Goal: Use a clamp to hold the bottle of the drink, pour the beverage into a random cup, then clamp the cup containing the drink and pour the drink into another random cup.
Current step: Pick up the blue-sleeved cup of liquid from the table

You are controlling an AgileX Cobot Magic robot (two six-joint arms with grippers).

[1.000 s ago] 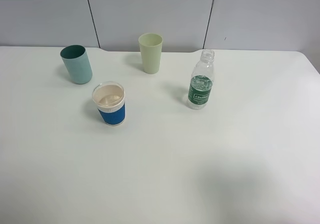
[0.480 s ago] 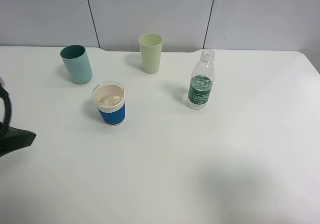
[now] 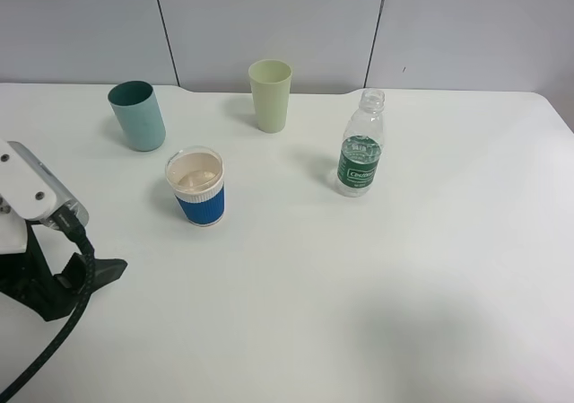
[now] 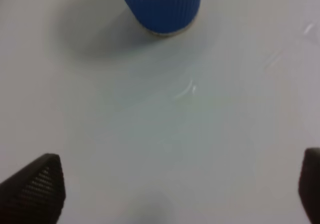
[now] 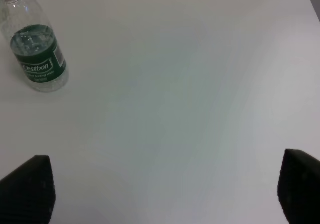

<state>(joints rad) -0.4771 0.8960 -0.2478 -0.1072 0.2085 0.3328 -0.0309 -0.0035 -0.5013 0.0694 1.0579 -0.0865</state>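
The left gripper is hanging low over the white table at its left near side. Its jaws are standing spread wide, with only bare tabletop between the two dark ribbed tips. It is pinching nothing and touching nothing. In the left wrist view the blue-sleeved cup is sitting ahead of it, well apart from both tips.

The right gripper is also gaping wide over bare table and gripping nothing. It is showing only in its own wrist view. There the bottle is standing ahead of it and off to one side, well clear of the tips.

The blue-sleeved cup is standing upright left of the table's middle, its cream inside facing the high camera. Whether any drink is lying in it cannot be told. The bottle is standing upright right of centre, with its green label wrapping the lower half. How much drink it is carrying cannot be read. The pale yellow-green tumbler is standing upright near the far edge, between the bottle and the teal tumbler. The teal tumbler is standing at the far left, behind the blue-sleeved cup. The insides of both tumblers are lying in shadow.
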